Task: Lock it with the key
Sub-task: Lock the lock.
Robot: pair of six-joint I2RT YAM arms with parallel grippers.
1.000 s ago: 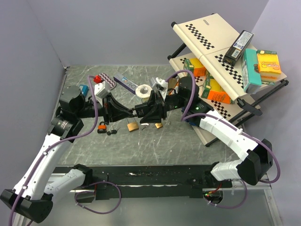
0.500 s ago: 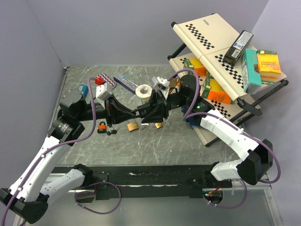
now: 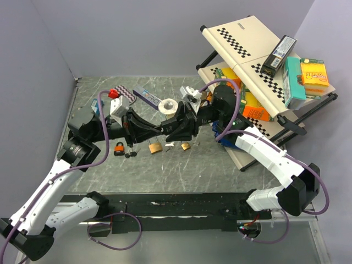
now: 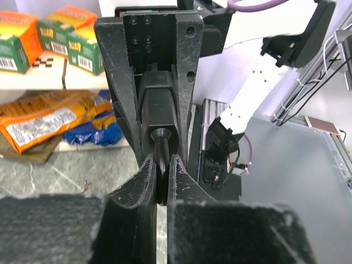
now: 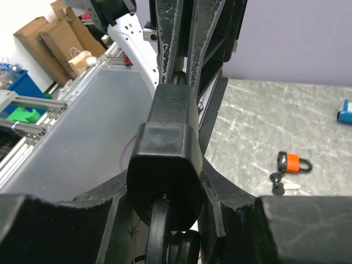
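Left wrist view shows the left gripper (image 4: 160, 177) pinched tight on the key (image 4: 161, 149), its blade in the black padlock (image 4: 159, 104); the right gripper (image 5: 168, 181) clamps that padlock mid-air; the locking turn looks not yet done

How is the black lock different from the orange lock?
The black padlock is gripped in the right hand above the table; the orange padlock lies on it. The left hand pinches a key in the black padlock; the orange padlock's keys lie loose beside it. Both are padlocks.
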